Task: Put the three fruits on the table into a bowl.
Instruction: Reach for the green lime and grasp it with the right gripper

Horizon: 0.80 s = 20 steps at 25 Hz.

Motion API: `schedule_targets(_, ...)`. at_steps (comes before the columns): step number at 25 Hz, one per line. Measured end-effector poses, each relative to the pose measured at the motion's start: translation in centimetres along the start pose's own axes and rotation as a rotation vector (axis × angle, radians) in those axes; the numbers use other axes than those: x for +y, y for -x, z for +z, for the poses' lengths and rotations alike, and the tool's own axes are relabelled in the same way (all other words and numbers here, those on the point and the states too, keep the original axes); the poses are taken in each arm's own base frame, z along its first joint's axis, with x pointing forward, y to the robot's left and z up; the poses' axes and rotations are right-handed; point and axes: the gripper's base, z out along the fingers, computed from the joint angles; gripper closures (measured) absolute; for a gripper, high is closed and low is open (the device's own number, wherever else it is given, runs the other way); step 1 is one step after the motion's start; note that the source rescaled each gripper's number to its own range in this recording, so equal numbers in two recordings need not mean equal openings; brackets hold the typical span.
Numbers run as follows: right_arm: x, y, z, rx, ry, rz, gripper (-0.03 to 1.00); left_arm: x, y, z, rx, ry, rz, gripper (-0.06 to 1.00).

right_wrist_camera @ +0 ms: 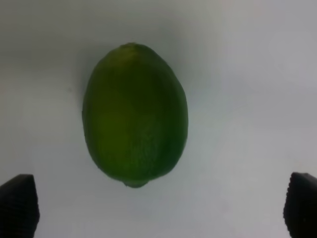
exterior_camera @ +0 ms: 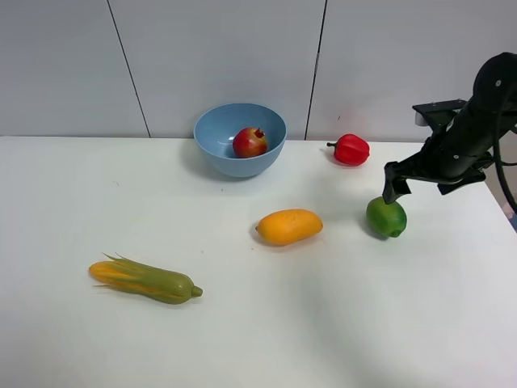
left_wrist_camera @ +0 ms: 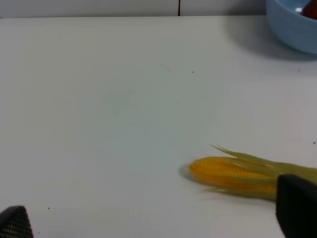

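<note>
Pomegranate (exterior_camera: 250, 142) is already sat in the bowl (exterior_camera: 218, 155), so the lime (right_wrist_camera: 134, 115) is being gone for. Right gripper (right_wrist_camera: 160, 206) is held over it, jaws wide apart, nothing gripped. Probably needs lowering and closing next. Mango (exterior_camera: 289, 226) is out on the table (exterior_camera: 339, 323).

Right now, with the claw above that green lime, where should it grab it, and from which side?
Probably across its narrow middle, straight down from above: the lime lies on its side on the table, and the right gripper's open fingers line up across its short width.

Glossy lime (right_wrist_camera: 134, 114); smooth plastic bowl (exterior_camera: 218, 153); matt table (exterior_camera: 242, 323)
</note>
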Motion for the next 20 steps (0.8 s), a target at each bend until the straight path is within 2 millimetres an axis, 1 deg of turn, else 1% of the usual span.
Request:
schedule_targets(7,0.2,0.5,3.0,0.013,0.009,0.000,-0.03,0.0,0.0,0.0,0.000,0.000,0.000,-0.03)
schedule_targets(14,1.4,0.7,6.2,0.027,0.040,-0.022,-0.03,0.0,0.0,0.0,0.000,0.000,0.000,-0.03)
schedule_targets(20,1.5,0.6,8.0,0.046,0.038,-0.023,-0.03,0.0,0.0,0.0,0.001,0.000,0.000,-0.03)
